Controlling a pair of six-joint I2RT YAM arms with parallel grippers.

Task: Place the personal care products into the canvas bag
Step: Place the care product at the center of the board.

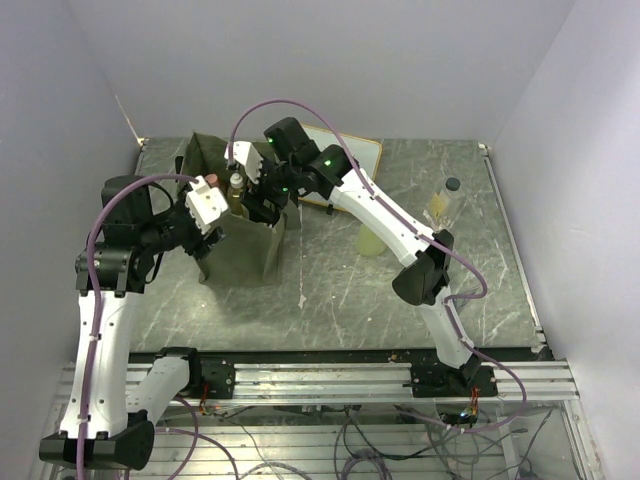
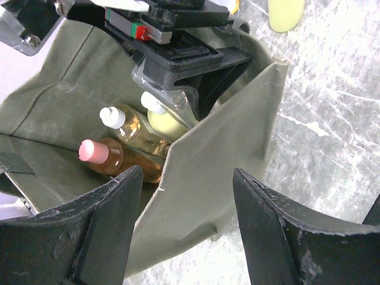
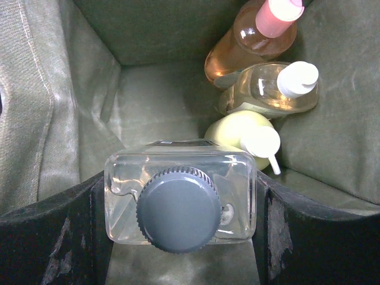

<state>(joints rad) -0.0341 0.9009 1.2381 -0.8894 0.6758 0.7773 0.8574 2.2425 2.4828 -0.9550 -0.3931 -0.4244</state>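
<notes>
Clear bottle point(image 3: 180, 199), black cap up, is clamped at its flat sides between the fingers of the right gripper point(image 3: 181, 237). It hangs upright inside the mouth of the bag point(image 3: 148, 35), above the bare fabric floor. We see three more products already in the bag, crowded against one wall. The orange bottle point(image 3: 249, 41) with the pink cap lies farthest from the gripper. The amber bottle point(image 3: 261, 92) with a white pump sits next to it. The yellow-green bottle point(image 3: 237, 130), also white-pumped, lies just beside the held bottle. The three lean against one another.

In the top view the bag stands open on the table point(image 1: 400, 310) at left centre, and the right arm reaches across into it from the right. The left gripper point(image 1: 208, 205) sits at the bag's left rim. In the left wrist view we find its fingers point(image 2: 107, 225) spread wide and gripping nothing. The bag's near wall fills the gap between them, and we cannot tell whether either finger touches the cloth.

Two products are outside the bag. A second clear bottle point(image 1: 447, 203) stands near the table's right edge, well apart from the bag. A green bottle point(image 1: 372, 238) lies between the two, partly hidden behind the right arm. The whiteboard point(image 1: 350, 150) lies at the far edge, behind that arm.
</notes>
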